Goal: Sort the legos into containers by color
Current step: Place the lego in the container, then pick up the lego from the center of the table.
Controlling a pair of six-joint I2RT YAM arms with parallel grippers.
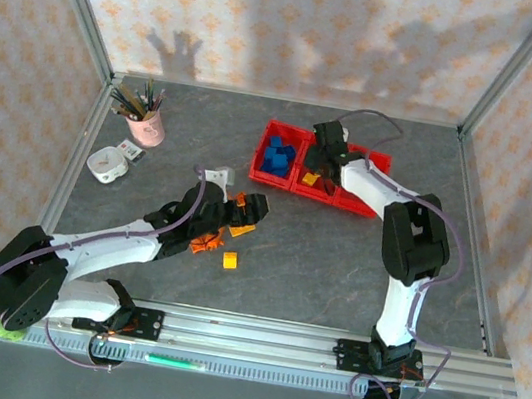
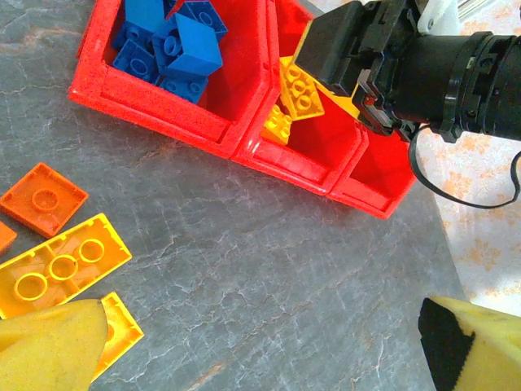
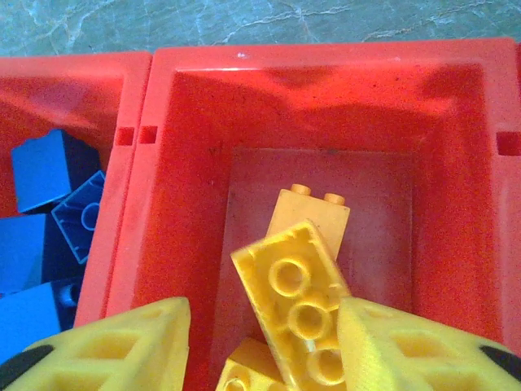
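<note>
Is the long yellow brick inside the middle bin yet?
In: the yellow brick lies tilted inside the middle bin, beside other yellow pieces.

Red containers [image 2: 155, 118] hold blue legos [image 2: 175, 41] and yellow legos [image 3: 297, 293].

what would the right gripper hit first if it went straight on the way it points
Probably the long yellow brick just ahead of the right gripper, tilted between its fingers over other yellow blocks in the middle red bin; depth is unclear.
</note>
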